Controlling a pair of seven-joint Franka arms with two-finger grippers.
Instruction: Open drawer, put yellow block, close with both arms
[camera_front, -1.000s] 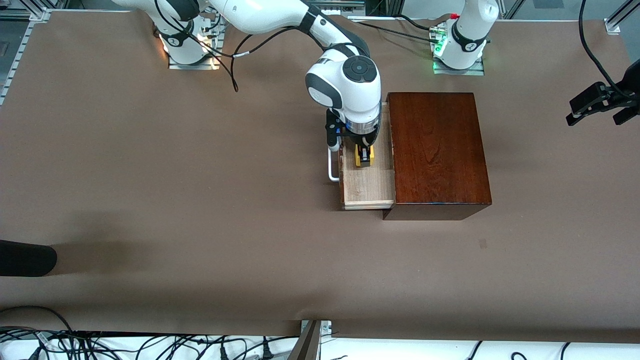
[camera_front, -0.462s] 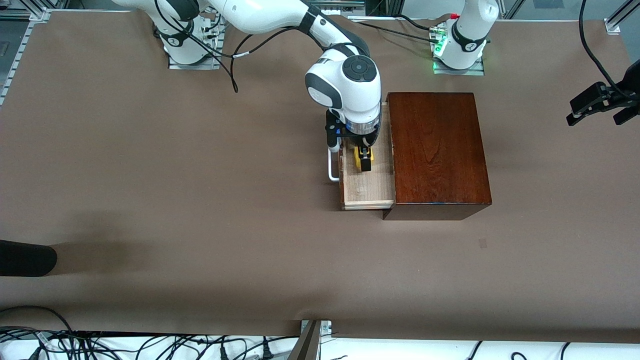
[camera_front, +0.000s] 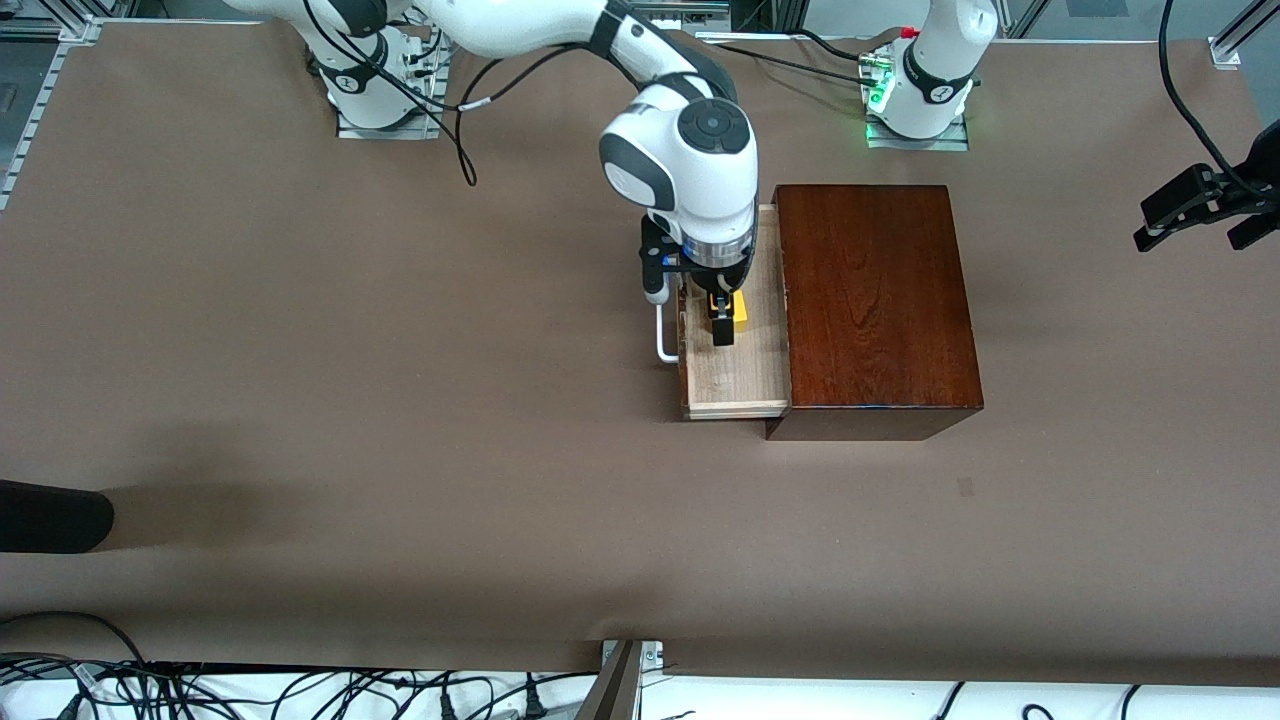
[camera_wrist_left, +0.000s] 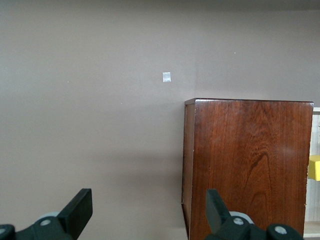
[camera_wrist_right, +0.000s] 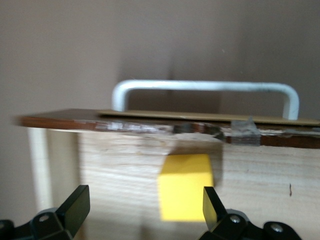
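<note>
The right pincer (camera_front: 722, 322), released, hangs over the yellow block (camera_front: 738, 310) lying in the open drawer (camera_front: 735, 375) at frame centre. The white handle (camera_front: 662, 335) sits just beside it. The left pincer (camera_front: 1195, 215) waits open at the frame's right edge.

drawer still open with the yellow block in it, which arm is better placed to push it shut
Right. The right gripper hangs open over the drawer, just above the yellow block and beside the handle. The left gripper waits off past the box.

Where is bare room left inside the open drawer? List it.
The drawer has a bare strip between the yellow block and its end wall nearest the front camera. It is crowded around the block itself, where the open right gripper hangs. The open left gripper waits away at the table's end.
</note>
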